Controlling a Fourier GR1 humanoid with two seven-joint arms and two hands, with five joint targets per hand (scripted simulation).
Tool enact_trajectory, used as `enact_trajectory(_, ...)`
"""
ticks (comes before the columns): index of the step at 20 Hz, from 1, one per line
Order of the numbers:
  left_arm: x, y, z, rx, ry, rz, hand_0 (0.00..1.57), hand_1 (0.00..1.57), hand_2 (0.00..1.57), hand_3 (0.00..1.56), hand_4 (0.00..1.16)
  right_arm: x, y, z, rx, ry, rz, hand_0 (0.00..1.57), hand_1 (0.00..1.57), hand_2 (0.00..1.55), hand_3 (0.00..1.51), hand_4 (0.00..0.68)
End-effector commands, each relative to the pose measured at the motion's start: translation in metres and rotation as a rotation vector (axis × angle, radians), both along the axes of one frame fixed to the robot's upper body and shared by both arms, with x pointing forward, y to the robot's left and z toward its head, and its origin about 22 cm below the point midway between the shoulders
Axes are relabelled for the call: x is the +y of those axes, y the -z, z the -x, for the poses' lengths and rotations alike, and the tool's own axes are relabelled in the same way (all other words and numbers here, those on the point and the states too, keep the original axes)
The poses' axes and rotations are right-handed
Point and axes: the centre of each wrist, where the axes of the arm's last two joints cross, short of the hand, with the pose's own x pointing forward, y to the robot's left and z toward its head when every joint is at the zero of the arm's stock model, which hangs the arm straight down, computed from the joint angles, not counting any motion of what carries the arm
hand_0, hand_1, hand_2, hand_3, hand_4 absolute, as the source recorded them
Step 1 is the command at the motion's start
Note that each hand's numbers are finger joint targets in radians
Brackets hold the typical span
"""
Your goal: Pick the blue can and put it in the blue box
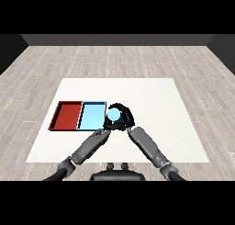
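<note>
— Blue can (pixel 113 114), where does it stand at this moment?

— It is held up just beside the right edge of the light blue tray (pixel 92 117), not yet over its floor. The right hand (pixel 124 119) is curled around the can, with the fingers arching over its top and the thumb side below, so this hand is grasping it.

— And the other hand?

— The left hand (pixel 106 126) lies very near, just below and to the left of the can, at the tray's near right corner. It is dark against the other hand, and one cannot tell if its fingers are bent or straight.

— What does the step need to go well?

— It seems a handover from the right hand to the left is in progress. The right hand should let go once the left hand has the can, and the left hand should move it to the left, high enough to pass the tray's rim, and bring it over the middle of the blue floor before lowering. The can should stay upright. The red tray (pixel 67 115) touches the blue one on its left side, so the motion should not go too far left. The left hand is at the can to take it over.
</note>
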Motion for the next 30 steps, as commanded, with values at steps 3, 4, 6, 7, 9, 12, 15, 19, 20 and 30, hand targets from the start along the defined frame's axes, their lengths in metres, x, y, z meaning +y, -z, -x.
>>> enact_trajectory(3,0.012,-0.021,-0.013,-0.005,-0.014,0.020,1.57,1.57,1.56,1.47,1.14,0.002,-0.002,0.000,0.009,0.015,0.034,0.00,0.00,0.00,0.00,0.000)
enact_trajectory(4,-0.007,-0.003,0.002,-0.020,-0.018,0.010,1.57,1.57,1.56,1.47,1.14,0.008,0.001,0.004,0.006,0.017,0.034,0.00,0.00,0.00,0.00,0.000)
enact_trajectory(6,-0.002,-0.006,-0.003,-0.007,-0.019,0.019,1.57,1.57,1.57,1.48,1.14,0.000,-0.018,0.003,-0.009,0.028,0.047,0.00,0.00,0.00,0.00,0.000)
enact_trajectory(7,-0.012,-0.004,0.004,-0.011,-0.037,0.024,1.57,1.57,1.57,1.48,1.14,-0.003,0.010,-0.003,0.006,-0.002,0.058,0.00,0.00,0.00,0.00,0.000)
enact_trajectory(9,-0.007,-0.010,-0.001,-0.011,-0.013,0.013,1.57,1.57,1.57,1.48,1.14,0.003,0.009,0.005,-0.004,0.014,0.030,0.00,0.00,0.00,0.00,0.000)
enact_trajectory(12,0.005,0.004,-0.014,-0.020,-0.049,0.001,1.57,1.57,1.57,1.49,1.15,-0.017,-0.009,-0.014,0.006,0.064,0.048,0.00,0.00,0.00,0.00,0.000)
enact_trajectory(15,0.001,0.004,-0.001,-0.004,-0.043,0.019,1.57,1.57,1.57,1.49,1.15,-0.024,-0.024,-0.009,0.005,0.107,-0.029,0.00,0.00,0.00,0.00,0.000)
enact_trajectory(19,0.024,0.016,-0.005,0.010,-0.071,0.044,1.57,1.57,1.57,1.49,1.14,-0.053,-0.026,-0.002,0.003,0.079,-0.184,0.00,0.00,0.00,0.00,0.000)
enact_trajectory(20,0.014,0.007,0.003,0.004,-0.078,0.040,1.57,1.57,1.57,1.48,1.14,-0.071,-0.030,-0.011,0.001,0.079,-0.207,0.00,0.00,0.00,0.00,0.000)
enact_trajectory(30,0.070,-0.006,-0.033,-0.042,-0.249,-0.063,1.57,1.57,1.56,1.48,1.15,-0.144,-0.043,0.024,-0.104,0.248,-0.302,0.00,0.00,0.00,0.00,0.000)
